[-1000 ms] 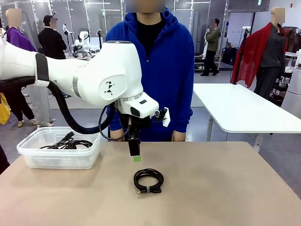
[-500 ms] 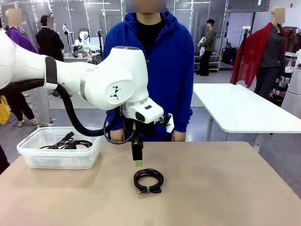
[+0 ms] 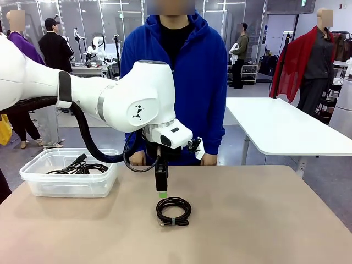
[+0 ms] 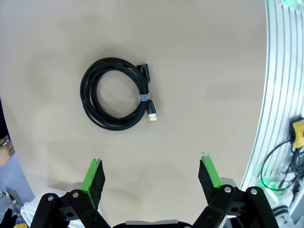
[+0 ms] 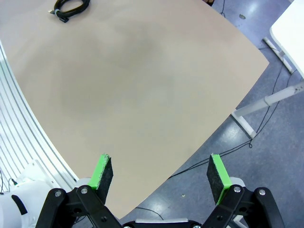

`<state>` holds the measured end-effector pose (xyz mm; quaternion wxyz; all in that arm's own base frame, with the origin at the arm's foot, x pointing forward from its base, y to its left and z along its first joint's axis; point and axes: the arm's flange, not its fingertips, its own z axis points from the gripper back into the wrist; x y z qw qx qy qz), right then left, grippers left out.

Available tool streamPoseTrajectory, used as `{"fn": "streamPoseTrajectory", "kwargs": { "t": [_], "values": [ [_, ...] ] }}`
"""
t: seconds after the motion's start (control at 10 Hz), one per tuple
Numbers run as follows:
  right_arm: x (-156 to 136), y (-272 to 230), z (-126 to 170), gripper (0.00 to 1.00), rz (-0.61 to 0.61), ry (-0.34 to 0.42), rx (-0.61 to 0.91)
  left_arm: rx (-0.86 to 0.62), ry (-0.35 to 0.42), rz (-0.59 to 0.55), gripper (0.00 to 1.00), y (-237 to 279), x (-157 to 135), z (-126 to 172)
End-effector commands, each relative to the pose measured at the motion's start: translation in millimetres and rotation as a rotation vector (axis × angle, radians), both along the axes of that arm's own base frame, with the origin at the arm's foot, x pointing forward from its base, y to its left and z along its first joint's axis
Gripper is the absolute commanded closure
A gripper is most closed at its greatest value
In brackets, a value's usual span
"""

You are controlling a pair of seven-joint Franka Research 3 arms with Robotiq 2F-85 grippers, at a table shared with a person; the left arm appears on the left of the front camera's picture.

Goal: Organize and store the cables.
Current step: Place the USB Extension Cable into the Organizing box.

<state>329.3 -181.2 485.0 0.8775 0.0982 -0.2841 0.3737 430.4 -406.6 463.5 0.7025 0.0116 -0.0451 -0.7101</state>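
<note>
Front view first: the left arm reaches in over the tan table (image 3: 275,220), and its left gripper (image 3: 161,190) hangs pointing straight down, just above and a bit behind the coiled USB cable (image 3: 174,211). Not touching it, there's a clear gap between the green pad and the coil. From this side the fingers overlap, so the spread is hard to read here. The coil lies flat near the middle of the table with a small tie around it. Off to the left of the coil, near the table's left edge, sits a clear plastic bin (image 3: 38,184) with more black cables (image 3: 77,166) piled inside. A person in a blue hoodie (image 3: 192,82) stands at the far edge behind the coil, both hands (image 3: 208,159) at the table edge.

Left wrist view: the left gripper (image 4: 152,178) is spread wide, nothing between the green pads (image 4: 93,176). The USB cable (image 4: 116,94) lies on the bare tabletop beyond the fingertips, offset toward the left finger, with its metal USB plug sticking out past the tie on the coil's right side.

Right wrist view: the right gripper (image 5: 160,176) is also spread wide and empty, hanging over the table's edge with floor below. The cable coil (image 5: 71,8) sits far off at the top-left corner, well apart from this gripper.
</note>
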Motion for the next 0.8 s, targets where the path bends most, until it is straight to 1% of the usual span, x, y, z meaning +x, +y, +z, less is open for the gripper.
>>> {"fn": "streamPoseTrajectory", "kwargs": {
  "t": [0.0, 0.3, 0.7],
  "values": [
    [1.3, 0.7, 0.4, 0.0, -0.012, -0.006, 0.004, 0.018, 0.015, 0.028, 0.0, -4.4, 7.4, -6.7],
    [1.3, 0.7, 0.4, 0.0, -0.012, -0.006, 0.004, 0.063, 0.063, 0.037, 0.0, -6.0, 12.6, -36.4],
    [1.3, 0.7, 0.4, 0.0, -0.012, -0.006, 0.004, 0.02, 0.091, 0.08, 0.0, -13.7, 17.3, -66.9]
  ]
}}
